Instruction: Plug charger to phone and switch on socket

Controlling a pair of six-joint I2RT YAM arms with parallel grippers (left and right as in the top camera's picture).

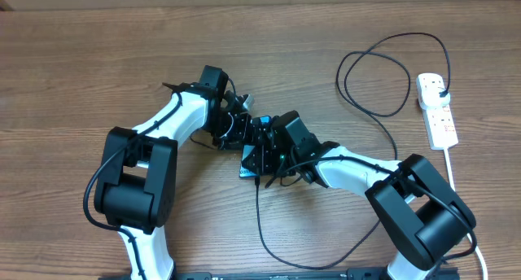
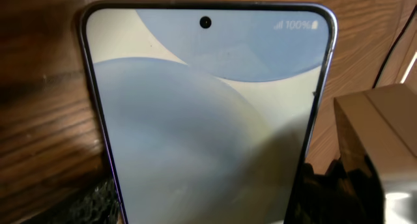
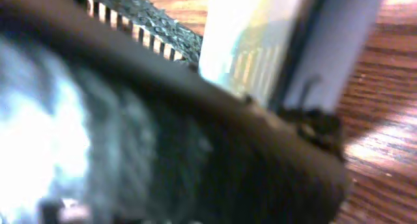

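The phone (image 2: 208, 120) fills the left wrist view, its light blue screen lit. It sits between dark fingers (image 2: 91, 201), and my left gripper (image 2: 208, 208) is shut on its sides. From overhead only the blue ends of the phone (image 1: 247, 171) show, beneath both grippers. My left gripper (image 1: 238, 127) and right gripper (image 1: 264, 143) meet over it. The charger cable (image 1: 260, 223) runs from the phone's near end, loops right and ends at a black plug (image 1: 440, 91) in the socket (image 1: 437, 113). The right wrist view is blurred: the phone (image 3: 247, 42) is close, the jaws unclear.
The white socket lies at the table's far right, with its thick white cord (image 1: 450, 162) trailing toward the front. A cable loop (image 1: 374, 76) lies on the wood left of the socket. A pale blocky shape (image 2: 378, 133) crowds the phone's right side in the left wrist view.
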